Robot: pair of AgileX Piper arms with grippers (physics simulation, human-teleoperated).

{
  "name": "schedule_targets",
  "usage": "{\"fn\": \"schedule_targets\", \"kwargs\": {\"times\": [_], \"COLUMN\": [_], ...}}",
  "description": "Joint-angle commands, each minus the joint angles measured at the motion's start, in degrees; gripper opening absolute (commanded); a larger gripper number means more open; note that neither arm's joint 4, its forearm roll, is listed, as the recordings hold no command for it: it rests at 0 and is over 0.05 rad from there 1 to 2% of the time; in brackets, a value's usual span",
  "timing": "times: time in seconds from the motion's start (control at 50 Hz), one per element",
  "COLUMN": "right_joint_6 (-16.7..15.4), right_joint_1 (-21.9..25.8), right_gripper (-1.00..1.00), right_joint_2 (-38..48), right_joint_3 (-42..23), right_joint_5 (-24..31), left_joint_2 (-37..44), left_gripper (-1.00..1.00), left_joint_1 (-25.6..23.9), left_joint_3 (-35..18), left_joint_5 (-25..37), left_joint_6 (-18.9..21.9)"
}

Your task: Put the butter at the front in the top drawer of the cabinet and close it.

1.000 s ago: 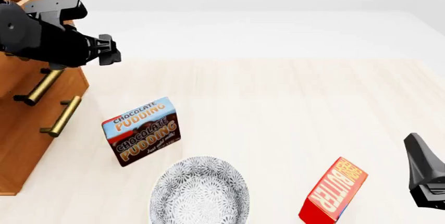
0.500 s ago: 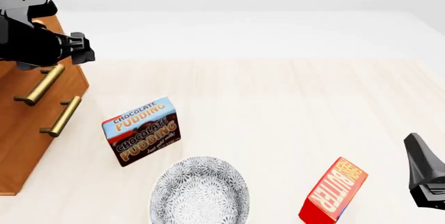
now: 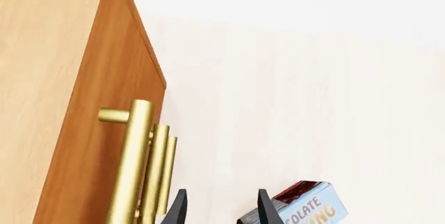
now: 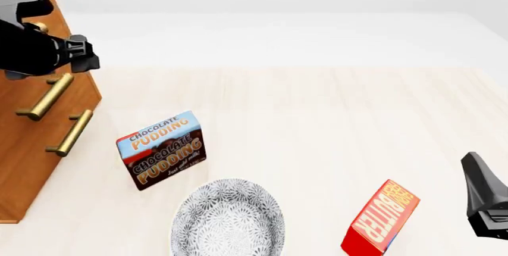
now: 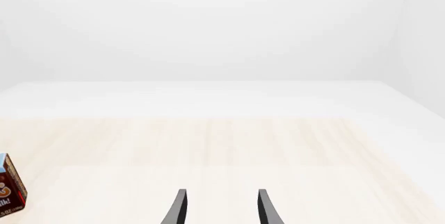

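The butter (image 4: 381, 218), a red carton with an orange face, stands on end at the table's front right. My right gripper (image 4: 484, 199) hangs just to its right and is open (image 5: 221, 208) with nothing between its fingers. The cabinet (image 4: 32, 149) stands at the far left. My left gripper (image 4: 84, 54) hovers in front of its upper part and is open (image 3: 220, 209), holding nothing. In the left wrist view the top drawer (image 3: 94, 130) sits flush with the lower ones. Its brass handle (image 3: 133, 156) lines up with the other two, beside the fingertips.
A brown-and-blue chocolate pudding box (image 4: 162, 149) stands left of centre and also shows as the pudding box (image 3: 299, 209) in the left wrist view. A patterned grey bowl (image 4: 228, 219) sits at the front, between the box and the butter.
The left arm has moved left toward the cabinet. The top drawer stood out a second ago and now looks pushed in. The right gripper and the boxes have not moved.
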Motion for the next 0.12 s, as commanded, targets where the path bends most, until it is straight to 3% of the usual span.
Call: {"fn": "schedule_targets", "kwargs": {"times": [0.02,0.12], "right_joint_6": [-0.05,-0.05], "right_joint_1": [0.0,0.0], "right_gripper": [1.0,1.0], "right_joint_2": [-0.13,-0.13], "right_joint_3": [-0.02,-0.02], "right_joint_5": [0.11,0.12], "left_joint_2": [-3.22,-4.99], "left_gripper": [1.0,1.0], "left_joint_1": [-2.63,-5.0], "left_joint_3": [1.42,1.81], "left_joint_5": [-0.33,0.04], "left_joint_6": [-0.51,-0.35]}}
